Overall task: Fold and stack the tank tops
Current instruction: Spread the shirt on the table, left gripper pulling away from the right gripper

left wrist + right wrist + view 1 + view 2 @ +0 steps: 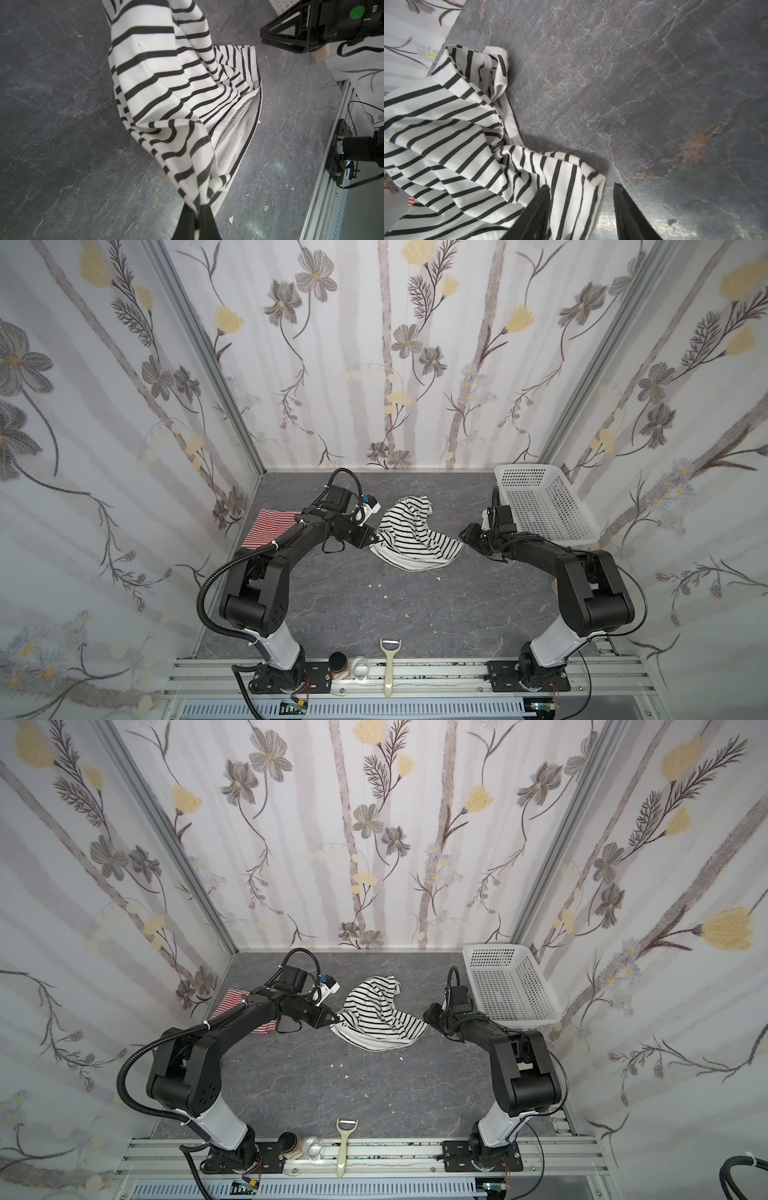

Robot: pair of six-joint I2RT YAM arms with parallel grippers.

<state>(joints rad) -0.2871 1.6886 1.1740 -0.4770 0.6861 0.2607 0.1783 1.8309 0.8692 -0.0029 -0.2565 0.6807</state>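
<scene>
both top views: high above front rail [449,672], facing down and toward back wall [386,364]; nearly same whole scene, slight sideways shift.
left wrist view: very near, low over tabletop [52,124], looking along left gripper [197,205] across black-striped top [158,83] toward right gripper [262,37].
right wrist view: near, looking down past own fingers [533,212] onto tabletop; shares that top with left wrist view and both top views.

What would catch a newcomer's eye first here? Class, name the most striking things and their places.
The crumpled black-striped tank top lies in the middle, its edge pinched by the shut left gripper, while the right gripper stands open at its opposite corner. A red-and-white tank top lies at the left, partly under the left arm, and a white basket sits in the far right corner.
</scene>
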